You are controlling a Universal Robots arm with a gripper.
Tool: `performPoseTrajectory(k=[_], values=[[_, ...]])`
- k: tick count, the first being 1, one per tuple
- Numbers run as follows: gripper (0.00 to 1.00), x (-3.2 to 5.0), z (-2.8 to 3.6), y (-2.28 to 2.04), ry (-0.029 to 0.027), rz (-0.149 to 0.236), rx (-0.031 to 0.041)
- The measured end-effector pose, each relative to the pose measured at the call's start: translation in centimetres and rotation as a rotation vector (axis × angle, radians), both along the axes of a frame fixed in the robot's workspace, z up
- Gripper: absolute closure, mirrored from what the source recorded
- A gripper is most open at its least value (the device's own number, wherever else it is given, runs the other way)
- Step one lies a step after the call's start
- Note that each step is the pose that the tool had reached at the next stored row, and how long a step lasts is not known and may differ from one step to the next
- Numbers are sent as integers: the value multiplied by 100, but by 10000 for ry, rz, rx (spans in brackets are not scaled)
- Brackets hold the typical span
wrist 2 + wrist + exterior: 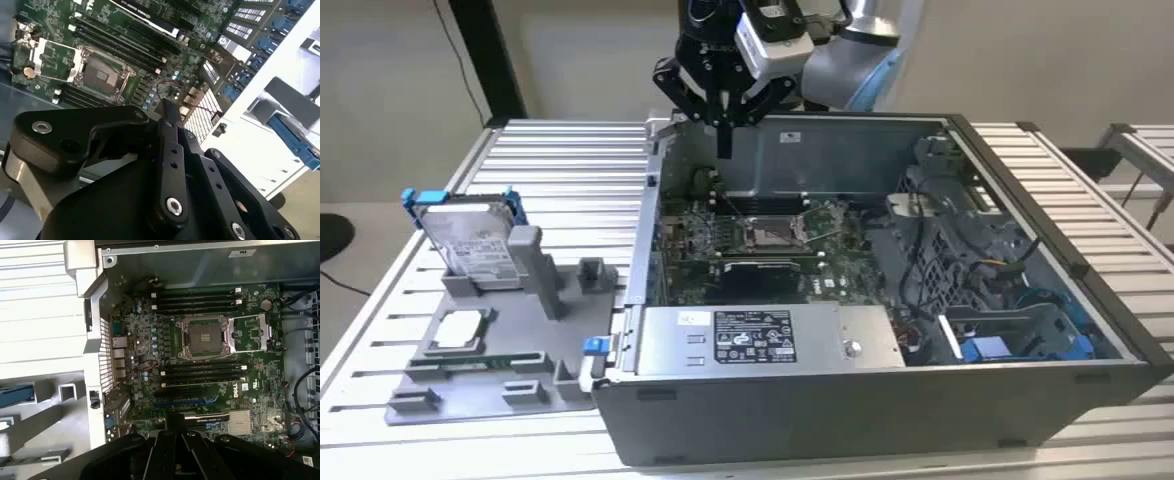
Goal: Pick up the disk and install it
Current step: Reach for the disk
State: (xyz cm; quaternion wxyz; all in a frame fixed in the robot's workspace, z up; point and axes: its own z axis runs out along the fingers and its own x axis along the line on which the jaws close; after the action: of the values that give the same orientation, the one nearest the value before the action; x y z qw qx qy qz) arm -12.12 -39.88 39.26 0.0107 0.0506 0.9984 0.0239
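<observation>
Your gripper (724, 150) hangs over the far end of the open PC case (881, 400), on the exterior view's left side, just beside that side wall. Fingers (723, 120) look pressed together into one thin dark bar, pointing straight down, w/ nothing between them and touching nothing. Both wrist views agree: the tips meet at one point (165, 107) (172, 416) above the green board (210, 370), approx. beside the square socket (205, 337).

The disk (470, 245) isn't picked up yet. It stands on edge, tilted back, in the grey holder (520, 350) on the slatted table (560, 160), at the exterior view's left, outside the case and well apart from the gripper. Its blue frame (411, 198) is clipped round it, label facing you. A small square chip (460, 330) lies flat on the same holder, nearer the camera than the disk.
</observation>
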Motion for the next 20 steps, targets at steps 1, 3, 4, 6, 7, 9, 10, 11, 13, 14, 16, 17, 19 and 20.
performPoseTrajectory(k=[1,3,4,6,7,9,10,11,13,14,16,17,19,20], values=[[100,0,0,0,0,-7,0],[100,0,0,0,0,-22,0],[100,0,0,0,0,-30,-1],[100,0,0,0,0,-43,0],[100,0,0,0,0,-51,0],[100,0,0,0,0,-66,0],[100,0,0,0,0,-73,0],[100,0,0,0,0,-81,0],[100,0,0,0,0,-96,-1],[100,0,0,0,0,-103,0],[100,0,0,0,0,-117,0],[100,0,0,0,0,-124,0],[100,0,0,0,0,-139,0],[100,0,0,0,0,-145,0]])
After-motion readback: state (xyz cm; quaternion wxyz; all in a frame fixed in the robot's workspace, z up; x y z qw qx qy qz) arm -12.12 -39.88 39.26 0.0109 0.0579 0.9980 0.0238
